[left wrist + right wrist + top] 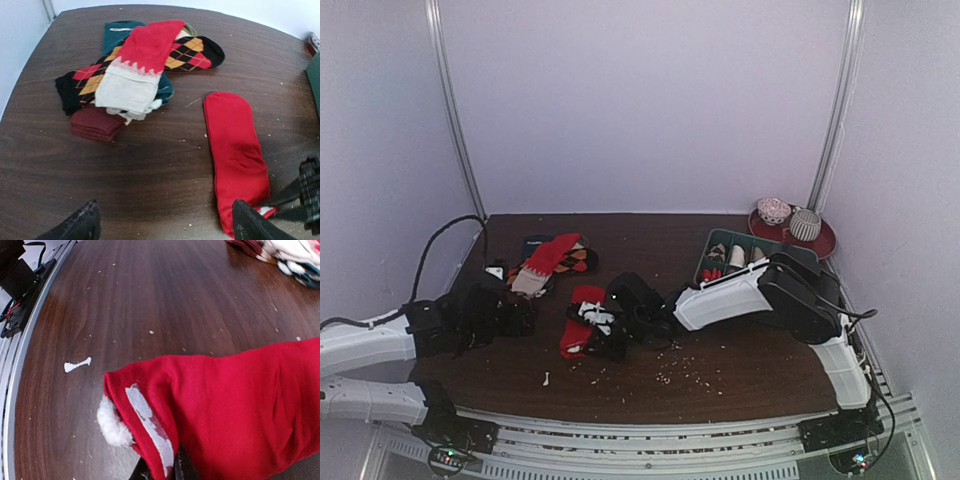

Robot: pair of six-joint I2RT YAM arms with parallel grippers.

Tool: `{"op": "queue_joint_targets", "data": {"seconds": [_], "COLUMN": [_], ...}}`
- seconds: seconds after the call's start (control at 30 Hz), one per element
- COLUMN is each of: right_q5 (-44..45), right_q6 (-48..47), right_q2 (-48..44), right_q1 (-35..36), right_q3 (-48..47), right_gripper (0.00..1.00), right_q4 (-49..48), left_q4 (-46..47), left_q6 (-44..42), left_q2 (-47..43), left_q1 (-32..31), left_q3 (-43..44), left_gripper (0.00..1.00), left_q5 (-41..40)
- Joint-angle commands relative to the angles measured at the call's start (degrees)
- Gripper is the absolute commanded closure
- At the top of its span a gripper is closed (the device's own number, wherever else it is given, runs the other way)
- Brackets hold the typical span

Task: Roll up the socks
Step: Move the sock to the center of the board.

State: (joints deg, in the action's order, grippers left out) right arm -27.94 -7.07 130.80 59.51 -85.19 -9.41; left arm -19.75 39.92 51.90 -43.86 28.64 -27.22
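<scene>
The left arm [375, 342] lies low at the near left, the left gripper [164, 210] hovering with fingers [82, 225] spread wide. The right arm [750, 295] stretches across to the middle, the right gripper [610, 335] tipped down and pinched on the sock [240, 405].

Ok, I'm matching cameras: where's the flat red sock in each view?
Top external: red sock at table centre.
Left wrist: red sock right of centre.
Right wrist: red sock fills the lower right.
Shared landmark: sock pile, seen in all three.
</scene>
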Motion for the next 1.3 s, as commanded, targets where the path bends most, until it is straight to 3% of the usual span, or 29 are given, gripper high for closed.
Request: {"op": "queue_joint_targets", "data": {"seconds": [0.0,0.1,0.27,0.37,0.53,0.67,0.9,1.27], "right_q5": [-4.6,-11.1,-22.6,-27.2,-28.9,-28.5,-28.1,-27.9], "right_q6": [9.2,14.0,23.7,26.8,24.9,22.9,24.6,25.6], "right_q2": [-0.9,-0.8,-3.5,-4.3,-2.6,-1.4,-1.3,-1.4], "right_q1": [-2.3,-3.8,-6.1,-6.9,-8.0,-8.4,-9.4,-9.7], "right_q3": [4.2,4.9,12.8,15.8,15.8,14.7,15.1,15.0], "right_gripper": [0.89,0.90,0.90,0.91,0.91,0.91,0.91,0.91], "right_q4": [15.9,24.3,23.1,21.1,24.8,27.3,25.4,24.9], "left_q4": [12.3,22.7,38.1,47.7,61.8,65.1,70.1,73.6], "left_q6": [-10.3,-15.1,-21.2,-26.1,-28.9,-29.9,-30.2,-28.7], "left_q2": [-1.3,-2.6,0.1,6.3,19.6,27.4,32.5,41.9], "left_q1": [0.2,-0.8,-9.7,-15.3,-16.0,-16.0,-16.1,-16.1], "left_q3": [-3.2,-7.4,-13.0,-14.4,-14.9,-12.9,-12.5,-11.0], "left_gripper": [0.12,0.19,0.18,0.14,0.14,0.15,0.20,0.25], "left_q5": [12.0,22.5,25.6,25.4,31.5,34.5,42.8,45.2]}}
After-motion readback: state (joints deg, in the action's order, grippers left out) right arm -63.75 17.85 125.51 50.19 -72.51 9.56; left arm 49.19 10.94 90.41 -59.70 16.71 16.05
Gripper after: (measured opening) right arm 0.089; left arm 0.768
